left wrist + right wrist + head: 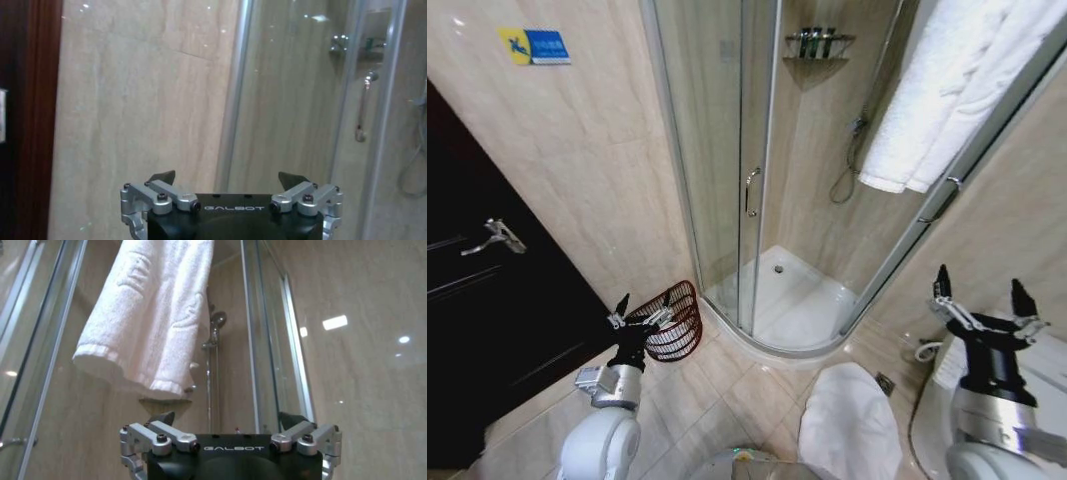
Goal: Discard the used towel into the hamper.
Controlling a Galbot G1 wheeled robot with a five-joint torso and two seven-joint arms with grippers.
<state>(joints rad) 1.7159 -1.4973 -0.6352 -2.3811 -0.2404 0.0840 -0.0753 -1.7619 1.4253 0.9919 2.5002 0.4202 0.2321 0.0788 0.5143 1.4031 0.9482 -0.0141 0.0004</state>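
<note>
High on the rail beside the shower enclosure [757,180], the towel [957,90] is seen draped in white folds, its long axis running down and slantwise, its lower hem hanging free next to the glass. From the towel, the right gripper [983,292] lies below and slightly to the side, its fingers spread wide and empty, pointing upward — the hem [127,372] is met above and ahead of it in the right wrist view, well apart from the fingertips. The right arm is judged the nearer of the two by a clear margin. Farther from the towel, across the floor on the other side of the enclosure, the hamper [675,322] is set at the foot of the tiled wall, leaning somewhat, with the left gripper [639,312] just in front of its rim, likewise spread and holding nothing. The towel's upper part is cut off by the frame edge, so how it is hung cannot be told — nor can the hamper's inside be made out.
</note>
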